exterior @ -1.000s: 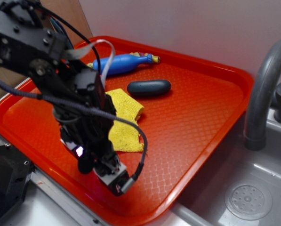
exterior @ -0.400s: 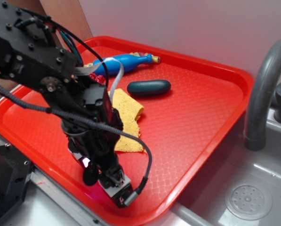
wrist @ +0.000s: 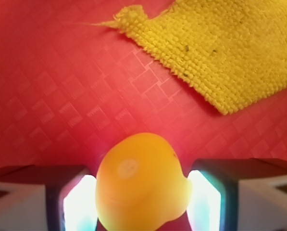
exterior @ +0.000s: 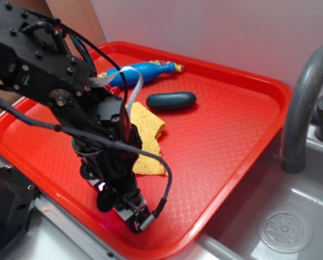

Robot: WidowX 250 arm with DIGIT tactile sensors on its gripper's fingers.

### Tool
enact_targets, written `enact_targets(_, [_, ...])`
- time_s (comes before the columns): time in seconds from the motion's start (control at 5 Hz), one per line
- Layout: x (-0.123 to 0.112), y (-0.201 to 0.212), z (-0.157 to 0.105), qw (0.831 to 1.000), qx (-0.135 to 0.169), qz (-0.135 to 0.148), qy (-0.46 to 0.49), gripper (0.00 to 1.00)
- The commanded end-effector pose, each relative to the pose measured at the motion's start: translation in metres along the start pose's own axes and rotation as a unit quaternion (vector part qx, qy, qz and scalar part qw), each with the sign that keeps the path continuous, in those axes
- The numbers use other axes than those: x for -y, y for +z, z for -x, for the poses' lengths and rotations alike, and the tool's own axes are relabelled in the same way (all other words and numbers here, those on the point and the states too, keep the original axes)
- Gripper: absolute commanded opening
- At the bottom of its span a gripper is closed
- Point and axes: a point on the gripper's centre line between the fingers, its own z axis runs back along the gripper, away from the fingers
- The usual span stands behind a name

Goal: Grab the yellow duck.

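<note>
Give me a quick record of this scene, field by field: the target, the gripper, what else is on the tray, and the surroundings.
target: yellow duck, glossy, on the red tray
gripper: gripper low over the tray, one finger on each side of the duck; contact unclear
cloth: yellow cloth flat on the tray, apart from the duck
other items: blue bottle; dark oblong object
surroundings: sink and grey faucet beside the tray

A glossy yellow duck [wrist: 142, 186] sits low in the frame on a red diamond-patterned tray [wrist: 61, 106], with a yellow knitted cloth [wrist: 225, 48] upper right.
</note>
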Motion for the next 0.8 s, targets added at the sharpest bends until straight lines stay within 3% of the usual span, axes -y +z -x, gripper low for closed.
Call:
enact_targets(0.0, [-0.014,0.041,-0.006,0.999,-0.005,-0.015,0.034,0.00])
enact_targets(0.2, [-0.050,0.082,-0.008,0.995,0.018,-0.021,0.096,0.00])
enact_targets(0.4, [-0.087,0.098,-0.016,0.990,0.011,-0.013,0.143,0.00])
enact_targets(0.6, [-0.121,0.132,-0.023,0.984,0.037,-0.002,0.174,0.00])
